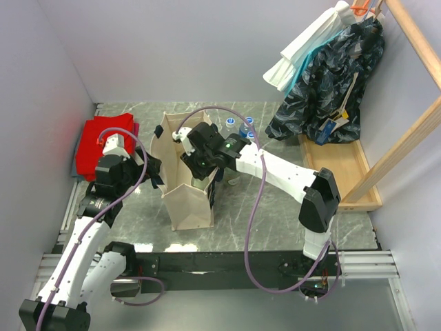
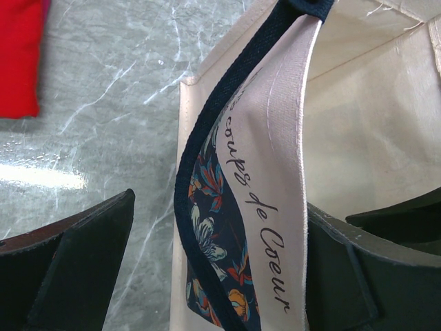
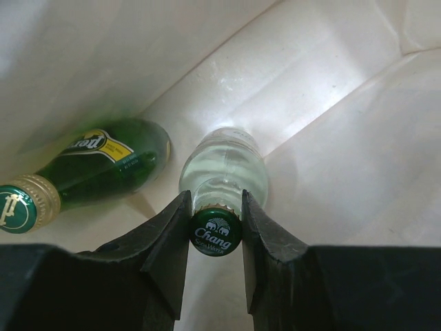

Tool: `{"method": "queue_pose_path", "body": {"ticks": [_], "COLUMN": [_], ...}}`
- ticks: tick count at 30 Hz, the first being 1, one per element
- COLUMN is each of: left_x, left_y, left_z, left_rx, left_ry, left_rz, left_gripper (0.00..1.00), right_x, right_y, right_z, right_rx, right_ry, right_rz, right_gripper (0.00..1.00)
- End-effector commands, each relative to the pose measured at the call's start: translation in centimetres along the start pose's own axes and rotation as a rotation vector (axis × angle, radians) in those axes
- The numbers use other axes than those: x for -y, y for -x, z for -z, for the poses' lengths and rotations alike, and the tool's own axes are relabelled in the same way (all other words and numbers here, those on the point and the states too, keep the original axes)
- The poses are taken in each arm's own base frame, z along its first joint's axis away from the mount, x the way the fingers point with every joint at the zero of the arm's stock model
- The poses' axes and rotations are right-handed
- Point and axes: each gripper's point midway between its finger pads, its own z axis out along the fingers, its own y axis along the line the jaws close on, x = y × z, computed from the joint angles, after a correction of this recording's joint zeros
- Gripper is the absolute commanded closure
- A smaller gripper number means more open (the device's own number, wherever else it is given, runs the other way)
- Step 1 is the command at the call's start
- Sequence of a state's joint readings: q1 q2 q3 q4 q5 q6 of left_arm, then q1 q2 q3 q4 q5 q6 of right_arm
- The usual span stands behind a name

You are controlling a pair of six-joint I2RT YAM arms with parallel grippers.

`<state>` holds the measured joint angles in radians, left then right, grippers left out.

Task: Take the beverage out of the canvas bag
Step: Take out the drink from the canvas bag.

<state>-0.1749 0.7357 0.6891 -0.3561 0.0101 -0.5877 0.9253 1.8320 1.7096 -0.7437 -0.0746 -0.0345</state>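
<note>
A: Right side, what's it doing?
B: My right gripper (image 3: 216,207) is down inside the canvas bag (image 1: 189,203); jaws narrow, pinched on the neck of the clear bottle (image 3: 224,165), right at its green cap (image 3: 216,233); cap reads Chang.
A: Bottle in or out of the bag?
B: In; it sits on the pale bag floor with cloth walls all round; a green bottle (image 3: 103,162) with a yellow label lies on its side just beside it, left in the wrist view.
A: Left side?
B: My left gripper (image 2: 219,200) straddles the bag's wall at the rim; one finger is inside against the cloth; the other finger (image 2: 69,276) is outside with a gap to the navy strap (image 2: 180,200); so jaws wide, not clamped.
A: The bag itself?
B: Upright on the grey marbled table (image 1: 282,227), mouth open, between my two arms; script print and a floral patch on the wall I straddle.
A: Anything else?
B: Red cloth (image 1: 107,145) folded at the left, apart from the bag; three small water bottles (image 1: 231,125) just behind the bag; clothes (image 1: 331,76) hang on a wooden rack (image 1: 413,34) at the far right.
</note>
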Motion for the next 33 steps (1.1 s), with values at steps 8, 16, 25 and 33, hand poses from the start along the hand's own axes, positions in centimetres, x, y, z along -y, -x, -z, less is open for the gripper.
{"method": "queue_pose_path", "body": {"ticks": [8, 16, 25, 33], "left_x": [1.2, 1.2, 1.2, 1.3], "left_y": [1.5, 1.6, 1.6, 1.5], "left_z": [0.4, 0.4, 0.5, 0.4], "left_rx": [0.04, 0.042, 0.044, 0.042], "left_ry": [-0.036, -0.038, -0.04, -0.044], "left_rz": [-0.018, -0.018, -0.018, -0.02], "left_gripper": [0.04, 0.04, 0.04, 0.04], "right_x": [0.2, 0.3, 0.4, 0.2], "right_y": [8.0, 9.0, 10.0, 10.7], "right_z": [6.8, 7.6, 8.6, 9.2], "right_rx": [0.295, 0.333, 0.367, 0.388], "right_ry": [-0.039, -0.049, -0.056, -0.058], "right_rz": [0.031, 0.028, 0.035, 0.038], "right_gripper": [1.0, 1.0, 1.0, 1.0]}}
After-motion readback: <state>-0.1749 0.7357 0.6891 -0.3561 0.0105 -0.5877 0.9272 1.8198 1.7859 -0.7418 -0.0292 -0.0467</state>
